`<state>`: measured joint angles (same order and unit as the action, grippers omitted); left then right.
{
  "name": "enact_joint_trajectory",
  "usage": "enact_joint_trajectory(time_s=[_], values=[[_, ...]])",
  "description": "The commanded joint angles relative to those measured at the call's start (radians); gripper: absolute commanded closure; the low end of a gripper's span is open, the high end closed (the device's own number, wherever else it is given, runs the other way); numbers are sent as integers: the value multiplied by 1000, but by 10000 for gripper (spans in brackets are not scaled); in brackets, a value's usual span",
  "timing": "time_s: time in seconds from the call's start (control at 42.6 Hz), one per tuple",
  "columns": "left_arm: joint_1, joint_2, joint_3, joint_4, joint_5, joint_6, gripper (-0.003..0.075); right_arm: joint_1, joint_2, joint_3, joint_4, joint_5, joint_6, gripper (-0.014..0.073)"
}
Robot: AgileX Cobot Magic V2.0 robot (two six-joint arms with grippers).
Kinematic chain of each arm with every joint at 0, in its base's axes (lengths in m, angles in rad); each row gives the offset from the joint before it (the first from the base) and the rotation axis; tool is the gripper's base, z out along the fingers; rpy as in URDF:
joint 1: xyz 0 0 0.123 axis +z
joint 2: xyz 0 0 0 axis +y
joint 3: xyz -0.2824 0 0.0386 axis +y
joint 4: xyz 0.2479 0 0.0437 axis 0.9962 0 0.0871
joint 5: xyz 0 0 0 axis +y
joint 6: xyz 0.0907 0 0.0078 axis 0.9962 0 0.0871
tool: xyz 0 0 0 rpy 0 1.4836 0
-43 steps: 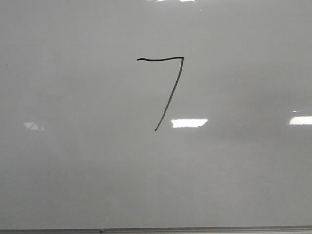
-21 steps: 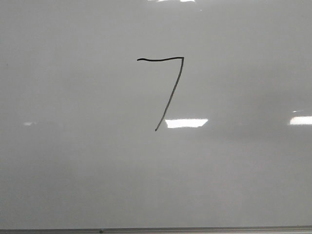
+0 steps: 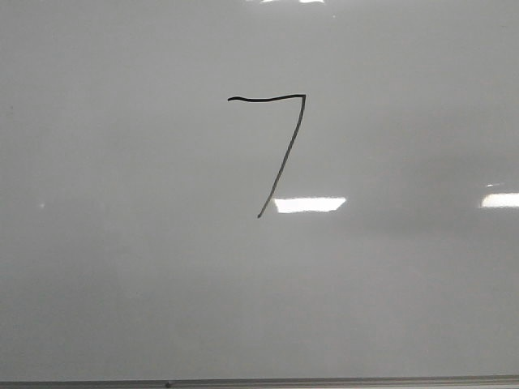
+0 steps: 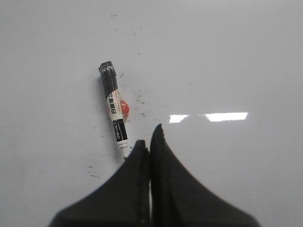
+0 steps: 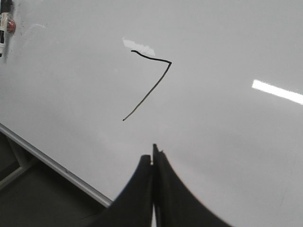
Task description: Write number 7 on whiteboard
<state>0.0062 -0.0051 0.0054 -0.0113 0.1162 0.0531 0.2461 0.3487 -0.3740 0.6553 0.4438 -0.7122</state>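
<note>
Black marker strokes forming the number 7 [image 3: 280, 146] are seen finished on the whiteboard [image 3: 122, 284], so little is judged left but withdrawal. Beside the marker [image 4: 114, 111], the left gripper [image 4: 149, 142] is pressed closed (empty). Below the 7, the right gripper [image 5: 152, 158] is likewise closed

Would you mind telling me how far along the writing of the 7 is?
The number 7 stands complete on the whiteboard. The marker lies on the board, released; the left gripper and right gripper are shut and empty. Nothing appears left.
</note>
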Motion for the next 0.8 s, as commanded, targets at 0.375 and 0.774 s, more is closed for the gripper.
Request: enact_joint_trajectory(time_s=[0.375, 0.774], values=[[-6, -14, 3, 0, -90, -9, 741, -7, 6, -26, 22, -60, -5, 662], [-6, -14, 3, 0, -90, -9, 741, -73, -88, 120, -328, -323, 396, 662]])
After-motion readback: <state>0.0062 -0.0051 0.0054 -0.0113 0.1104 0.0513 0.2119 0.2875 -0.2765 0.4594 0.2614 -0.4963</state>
